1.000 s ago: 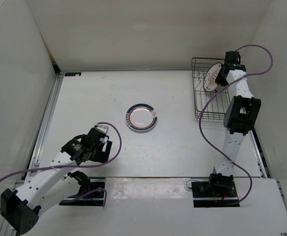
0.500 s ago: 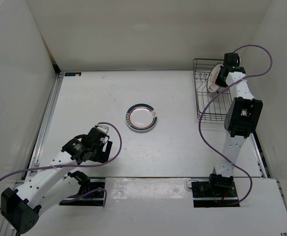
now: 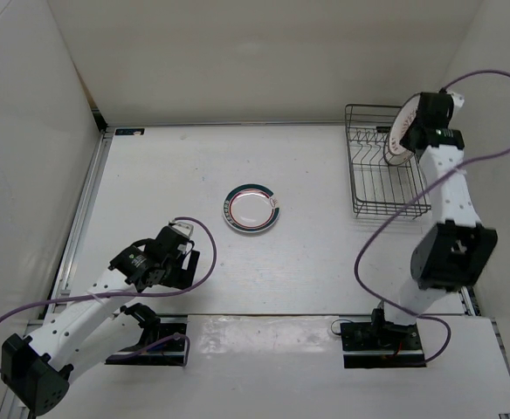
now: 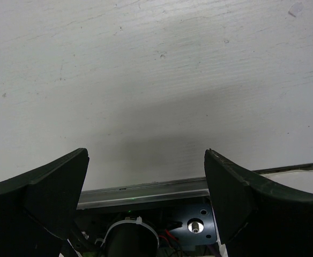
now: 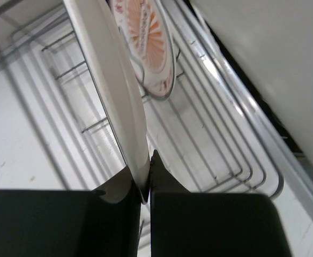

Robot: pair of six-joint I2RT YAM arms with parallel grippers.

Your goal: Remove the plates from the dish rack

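- Two white walls (image 3: 28, 131) hem the table (image 3: 325, 262); one stands close beside the right gripper (image 5: 146, 184).
- Dish rack (image 3: 382, 179) lies under those fingers, pinched tight on an upright plate (image 5: 113, 96); a sunburst plate (image 5: 146, 43) stands beyond.
- Left gripper (image 4: 146, 182) gapes wide, holding nothing; ringed plate (image 3: 251, 209) lies well ahead.

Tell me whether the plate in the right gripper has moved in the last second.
Yes. The plate in the right gripper shifted right, away from the ringed plate, toward the dish rack's right side.

Right gripper (image 5: 144, 194) and plate (image 3: 401, 133), now higher.
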